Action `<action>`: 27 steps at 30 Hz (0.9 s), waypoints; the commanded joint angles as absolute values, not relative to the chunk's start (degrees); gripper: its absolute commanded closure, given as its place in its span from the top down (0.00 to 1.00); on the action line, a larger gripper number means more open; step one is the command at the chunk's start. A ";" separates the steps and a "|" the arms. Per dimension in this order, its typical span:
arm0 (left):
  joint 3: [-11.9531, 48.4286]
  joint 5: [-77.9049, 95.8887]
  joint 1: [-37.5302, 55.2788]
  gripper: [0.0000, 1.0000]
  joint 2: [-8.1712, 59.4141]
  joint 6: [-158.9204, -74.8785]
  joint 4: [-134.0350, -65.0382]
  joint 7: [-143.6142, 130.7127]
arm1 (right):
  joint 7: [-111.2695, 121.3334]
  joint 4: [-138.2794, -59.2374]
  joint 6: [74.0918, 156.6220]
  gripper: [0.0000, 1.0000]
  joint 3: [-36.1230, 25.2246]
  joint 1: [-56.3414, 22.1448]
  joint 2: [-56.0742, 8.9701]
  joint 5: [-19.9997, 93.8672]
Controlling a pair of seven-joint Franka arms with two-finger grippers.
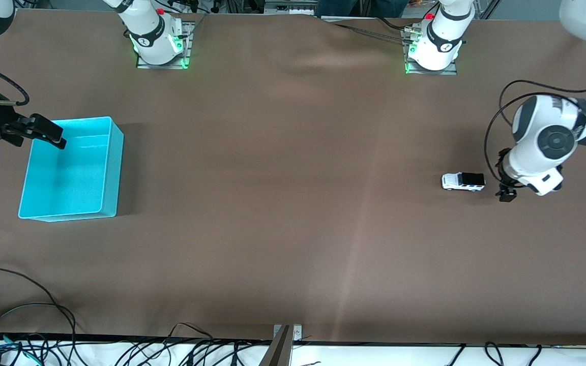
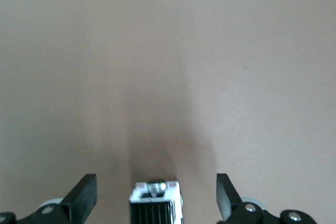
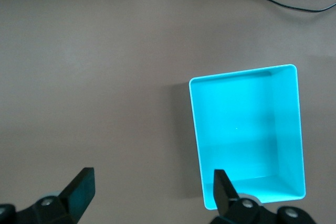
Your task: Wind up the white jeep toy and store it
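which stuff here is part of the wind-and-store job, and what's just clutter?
Job:
- white jeep toy, on the table toward the left arm's end, wheels down
- cyan bin, nothing in it, toward the right arm's end
- left tool, open, beside the jeep
- right tool, open, over the bin's edge

Lying about:
- loose black cables along the table edge nearest the front camera
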State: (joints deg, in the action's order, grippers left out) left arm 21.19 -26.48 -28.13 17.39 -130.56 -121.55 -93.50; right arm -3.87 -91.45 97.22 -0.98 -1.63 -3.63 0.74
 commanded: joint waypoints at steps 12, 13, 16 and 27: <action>25.31 -16.62 -28.12 1.00 14.77 -110.05 -101.44 -66.99 | -4.13 -89.91 96.86 1.00 -0.70 -1.49 -4.31 1.23; 25.31 -15.92 -28.04 1.00 14.77 -109.34 -100.03 -64.97 | -4.13 -89.91 96.86 1.00 -0.62 -1.49 -4.31 1.23; 25.40 -14.77 -27.60 1.00 14.85 -107.23 -97.04 -59.96 | -4.13 -89.91 96.86 1.00 -0.70 -1.49 -4.31 1.23; 27.42 -13.97 -26.46 1.00 15.29 -102.31 -87.81 -40.00 | -4.13 -89.91 96.86 1.00 -0.62 -1.49 -4.31 1.23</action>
State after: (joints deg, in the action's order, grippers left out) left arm 27.37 -16.00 -27.44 14.50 -104.58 -92.07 -48.37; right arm -3.87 -91.45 97.23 -0.84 -1.64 -3.63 0.74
